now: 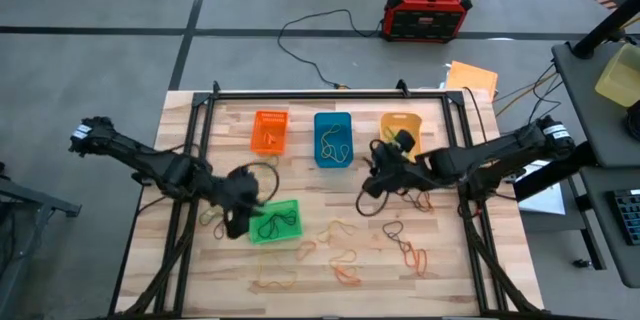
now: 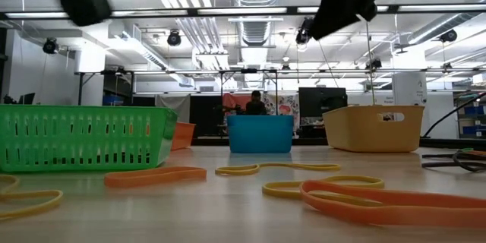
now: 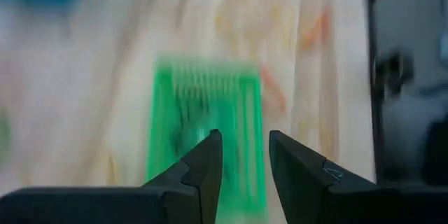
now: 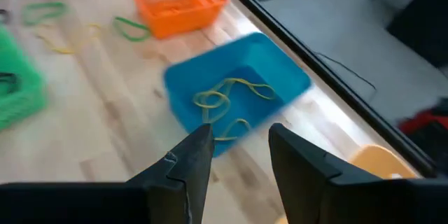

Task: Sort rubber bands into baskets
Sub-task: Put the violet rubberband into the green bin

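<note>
Rubber bands: thin loose loops lying flat on the wooden table [image 1: 450, 290], mostly in its near half, such as an orange one [image 1: 347, 274] and a red-orange one [image 1: 412, 255]; yellow bands [image 4: 227, 101] already lie in the blue basket [image 1: 333, 139]; dark bands show in the green basket [image 1: 274, 221].
Baskets: the orange basket [image 1: 270, 131], the blue and the yellow-orange basket [image 1: 401, 127] stand in a row at the far side; the green one sits nearer, by the left arm.
Left gripper [image 3: 245, 155]: above the green basket; fingers apart with a narrow gap, nothing between them.
Right gripper [image 4: 239, 147]: raised near the blue basket; fingers spread, empty.
Handling: judged very light, soft and stretchy; likely to flop, snag or cling to a pad.
Where to grip: probably a single strand at one side of a loop, pinched low against the wood, clear of overlapping neighbours.
</note>
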`<state>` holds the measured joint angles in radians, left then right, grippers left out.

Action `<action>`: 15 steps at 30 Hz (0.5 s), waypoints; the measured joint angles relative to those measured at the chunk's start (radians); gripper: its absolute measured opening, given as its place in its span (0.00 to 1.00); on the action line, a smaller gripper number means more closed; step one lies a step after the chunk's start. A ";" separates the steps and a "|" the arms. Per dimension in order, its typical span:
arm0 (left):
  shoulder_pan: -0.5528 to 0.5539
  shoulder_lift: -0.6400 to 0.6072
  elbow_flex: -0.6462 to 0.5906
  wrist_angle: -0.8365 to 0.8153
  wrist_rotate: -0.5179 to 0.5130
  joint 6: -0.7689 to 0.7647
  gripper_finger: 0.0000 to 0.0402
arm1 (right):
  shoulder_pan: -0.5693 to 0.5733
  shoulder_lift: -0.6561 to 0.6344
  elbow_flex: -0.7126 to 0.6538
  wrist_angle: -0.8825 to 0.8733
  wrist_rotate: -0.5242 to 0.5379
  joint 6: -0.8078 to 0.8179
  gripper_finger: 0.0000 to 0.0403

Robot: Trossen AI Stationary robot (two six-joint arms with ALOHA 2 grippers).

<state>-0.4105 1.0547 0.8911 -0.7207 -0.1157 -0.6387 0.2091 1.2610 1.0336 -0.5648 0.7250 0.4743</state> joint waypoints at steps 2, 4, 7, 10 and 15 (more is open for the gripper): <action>-0.055 0.028 0.042 -0.137 0.027 -0.114 0.26 | 0.026 0.000 0.000 0.023 0.000 -0.014 0.32; -0.109 0.060 0.085 -0.281 0.039 -0.199 0.26 | 0.042 0.000 0.000 0.028 0.000 -0.015 0.31; -0.174 0.114 0.121 -0.407 0.040 -0.248 0.26 | 0.049 0.000 -0.007 0.030 0.000 -0.011 0.29; -0.204 0.163 0.121 -0.441 0.041 -0.257 0.26 | 0.048 0.004 -0.014 0.032 0.000 0.000 0.28; -0.200 0.226 0.087 -0.449 0.049 -0.283 0.25 | 0.048 0.005 -0.025 0.030 0.000 0.009 0.28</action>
<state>-0.6108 1.2803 0.9777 -1.1696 -0.0663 -0.9220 0.2575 1.2655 1.0084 -0.5349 0.7254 0.4831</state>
